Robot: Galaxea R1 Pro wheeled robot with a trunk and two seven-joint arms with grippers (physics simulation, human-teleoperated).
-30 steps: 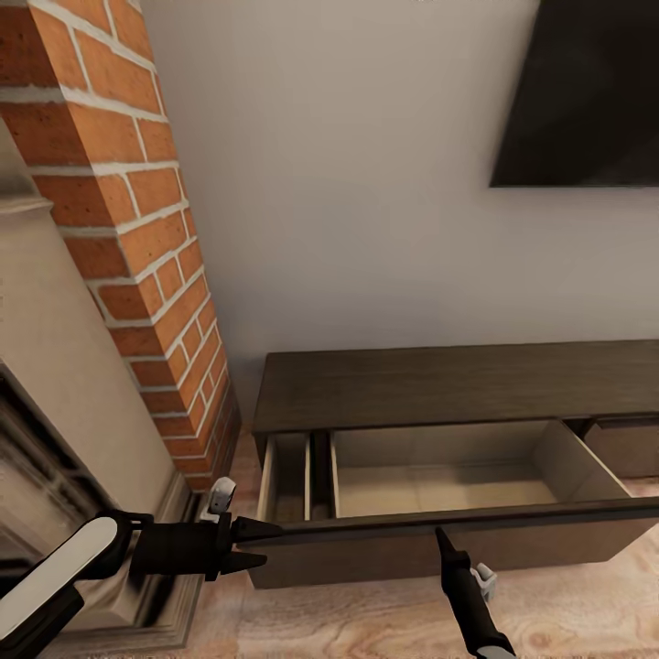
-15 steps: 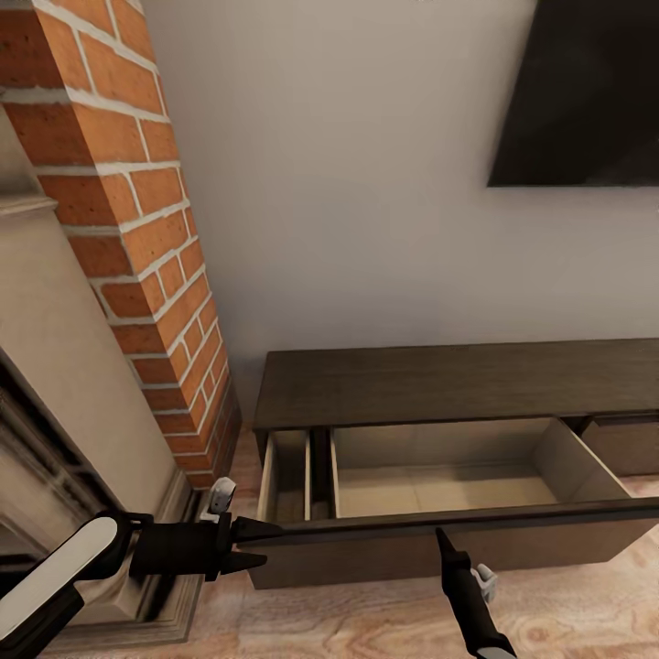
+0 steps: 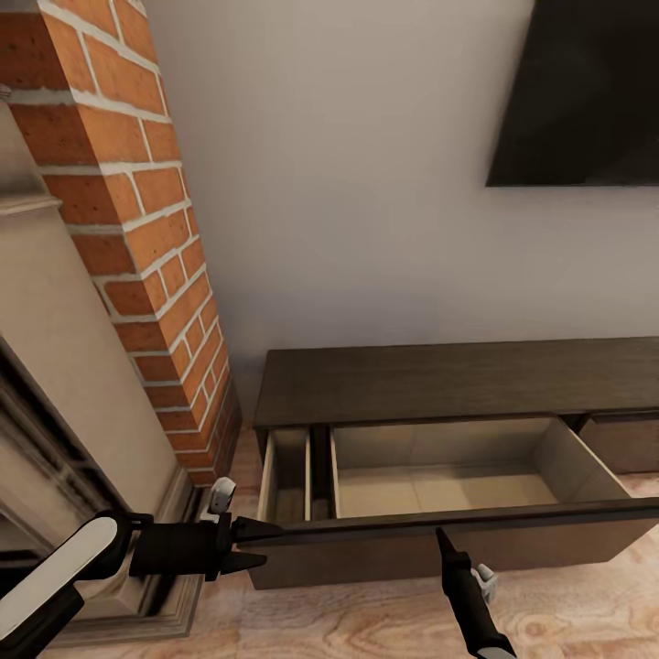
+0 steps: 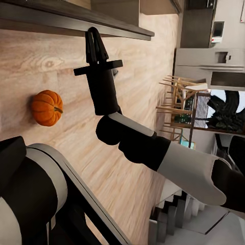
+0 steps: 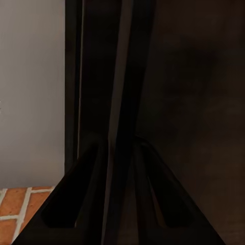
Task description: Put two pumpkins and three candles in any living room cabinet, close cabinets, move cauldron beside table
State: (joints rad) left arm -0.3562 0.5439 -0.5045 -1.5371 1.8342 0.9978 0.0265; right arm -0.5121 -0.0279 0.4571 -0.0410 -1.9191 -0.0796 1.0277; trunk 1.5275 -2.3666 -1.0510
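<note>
The long dark-brown cabinet [image 3: 439, 384] stands against the wall with its wide drawer [image 3: 439, 480] pulled out, showing an empty pale beige inside. My right gripper [image 3: 441, 535] points up at the drawer front [image 3: 476, 540] and is shut on its top edge; that edge runs between the fingers [image 5: 89, 199] in the right wrist view. My left gripper [image 3: 261, 545] is open at the drawer front's left end. One small orange pumpkin [image 4: 46, 107] lies on the wood floor beside my right gripper [image 4: 94, 43]. The second pumpkin is out of view.
A brick column [image 3: 137, 229] and a pale fireplace surround [image 3: 55, 412] stand close on the left. A dark screen [image 3: 586, 91] hangs on the wall above the cabinet. A narrow open compartment [image 3: 288, 476] sits left of the drawer. Chairs [image 4: 178, 99] and a fridge [image 4: 214, 61] are far off.
The head view has drifted a little. The arms, drawer and grippers stand as before.
</note>
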